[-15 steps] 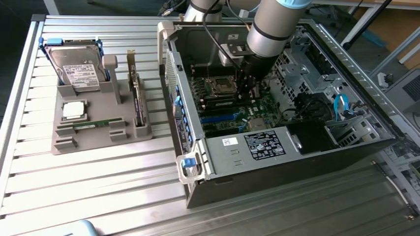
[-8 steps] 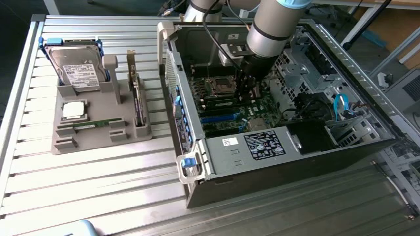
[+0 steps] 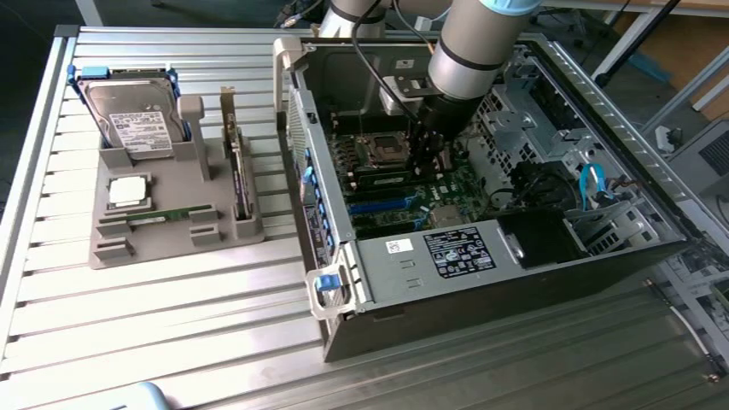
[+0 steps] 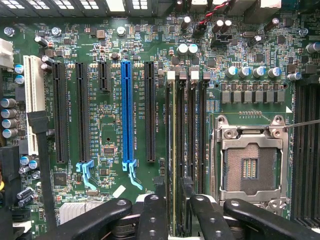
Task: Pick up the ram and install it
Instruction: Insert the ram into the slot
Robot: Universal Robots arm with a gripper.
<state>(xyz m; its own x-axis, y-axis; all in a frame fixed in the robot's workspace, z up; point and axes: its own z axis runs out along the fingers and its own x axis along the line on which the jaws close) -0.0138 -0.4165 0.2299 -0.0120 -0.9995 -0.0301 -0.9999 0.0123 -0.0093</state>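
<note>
1. Claw spread, black fingers either side of the ram, not pinching it.
2. Ram stands on edge in a memory slot beside the CPU socket, long axis along the slots.
3. Arm reaches steeply down into the open computer case.

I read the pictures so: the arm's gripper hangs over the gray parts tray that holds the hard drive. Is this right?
Not quite. The gripper hangs inside the open computer case, over the motherboard, not over the gray parts tray that holds the hard drive. The exterior view shows it.
</note>
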